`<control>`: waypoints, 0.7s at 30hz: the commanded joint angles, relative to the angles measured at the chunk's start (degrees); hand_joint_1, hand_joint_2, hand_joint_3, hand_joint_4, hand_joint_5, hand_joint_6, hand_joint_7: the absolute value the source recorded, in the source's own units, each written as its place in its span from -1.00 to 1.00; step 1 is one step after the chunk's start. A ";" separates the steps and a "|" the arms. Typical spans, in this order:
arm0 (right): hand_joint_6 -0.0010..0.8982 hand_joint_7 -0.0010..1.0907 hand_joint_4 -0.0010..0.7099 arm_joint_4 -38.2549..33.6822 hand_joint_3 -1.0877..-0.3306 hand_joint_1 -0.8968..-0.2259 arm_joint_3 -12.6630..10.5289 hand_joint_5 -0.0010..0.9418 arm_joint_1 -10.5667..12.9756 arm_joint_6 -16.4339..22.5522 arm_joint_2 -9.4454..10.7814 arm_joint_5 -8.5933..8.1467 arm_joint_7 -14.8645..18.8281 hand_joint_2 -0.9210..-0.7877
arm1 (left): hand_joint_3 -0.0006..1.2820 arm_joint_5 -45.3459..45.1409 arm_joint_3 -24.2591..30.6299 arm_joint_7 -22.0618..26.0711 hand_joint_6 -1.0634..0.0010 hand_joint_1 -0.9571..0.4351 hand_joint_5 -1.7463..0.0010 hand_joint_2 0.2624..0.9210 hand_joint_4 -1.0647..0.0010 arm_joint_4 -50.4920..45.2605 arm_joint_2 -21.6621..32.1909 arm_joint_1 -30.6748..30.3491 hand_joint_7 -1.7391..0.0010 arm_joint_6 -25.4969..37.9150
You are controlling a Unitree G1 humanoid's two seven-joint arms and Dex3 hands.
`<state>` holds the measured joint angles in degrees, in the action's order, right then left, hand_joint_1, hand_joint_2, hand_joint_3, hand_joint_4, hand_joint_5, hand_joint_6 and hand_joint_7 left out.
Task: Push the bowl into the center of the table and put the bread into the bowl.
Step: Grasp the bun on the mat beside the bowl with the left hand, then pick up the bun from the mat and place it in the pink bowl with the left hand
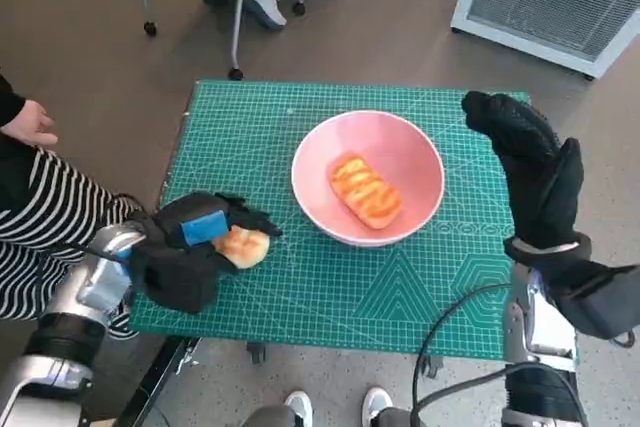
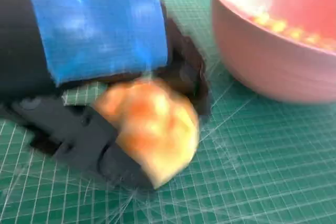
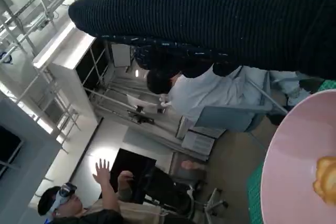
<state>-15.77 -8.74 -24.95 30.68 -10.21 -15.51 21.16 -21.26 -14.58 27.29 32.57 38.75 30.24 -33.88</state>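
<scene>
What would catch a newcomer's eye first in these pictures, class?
First, the pink bowl near the middle of the green mat, with one piece of bread inside it. Next, the left hand at the mat's near left, holding a second bread piece, and the gloved right hand raised beside the bowl.

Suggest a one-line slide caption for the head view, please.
Left hand holds a bread piece beside the pink bowl, which already contains another bread; right hand hovers nearby.
</scene>
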 commanded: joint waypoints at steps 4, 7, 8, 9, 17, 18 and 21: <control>-0.89 -0.14 -0.59 -1.18 -0.22 -0.59 -0.13 -0.99 0.68 -0.40 -0.31 0.30 0.27 -1.00 | -0.94 6.57 4.91 2.37 -0.30 0.38 -0.41 0.98 -0.36 -6.26 1.83 0.14 -0.15 -0.34; -0.89 -0.13 -0.59 -1.21 -0.22 -0.59 -0.12 -0.99 0.59 -0.42 -0.33 0.31 0.25 -1.00 | -0.95 8.65 6.81 2.69 -0.28 0.38 -0.39 0.99 -0.36 -8.57 1.89 1.24 -0.17 0.06; -0.89 -0.13 -0.59 -1.26 -0.22 -0.59 -0.12 -0.99 0.54 -0.42 -0.34 0.32 0.25 -1.00 | -0.94 9.12 7.26 2.74 -0.27 0.38 -0.39 0.99 -0.36 -9.10 1.86 1.56 -0.18 0.18; -0.89 -0.13 -0.59 -1.27 -0.22 -0.59 -0.10 -0.99 0.52 -0.39 -0.34 0.36 0.23 -1.00 | -0.94 9.93 7.96 2.69 -0.26 0.38 -0.39 0.99 -0.36 -9.92 1.73 2.29 -0.20 0.47; -0.89 -0.13 -0.59 -1.99 -0.22 -0.60 -0.04 -1.00 0.09 -0.08 -0.32 0.43 0.35 -1.00 | -0.88 12.60 10.95 -0.13 -0.14 0.38 -0.37 1.00 -0.28 -16.31 -2.13 7.53 -0.34 3.98; -0.89 -0.13 -0.59 -2.12 -0.22 -0.60 -0.02 -1.00 0.02 -0.03 -0.30 0.44 0.36 -1.00 | -0.88 12.41 10.92 -0.83 -0.14 0.38 -0.37 1.00 -0.28 -16.95 -3.10 8.21 -0.35 4.33; -0.89 -0.13 -0.59 -2.37 -0.22 -0.60 0.06 -1.00 -0.14 0.08 -0.21 0.46 0.36 -1.00 | -0.85 11.16 10.44 -3.09 -0.10 0.37 -0.38 1.00 -0.24 -17.94 -6.01 10.20 -0.39 4.95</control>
<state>-17.02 -8.73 -25.43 30.88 -10.30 -15.49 21.17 -9.98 -3.65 26.22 16.56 36.03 37.81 -29.60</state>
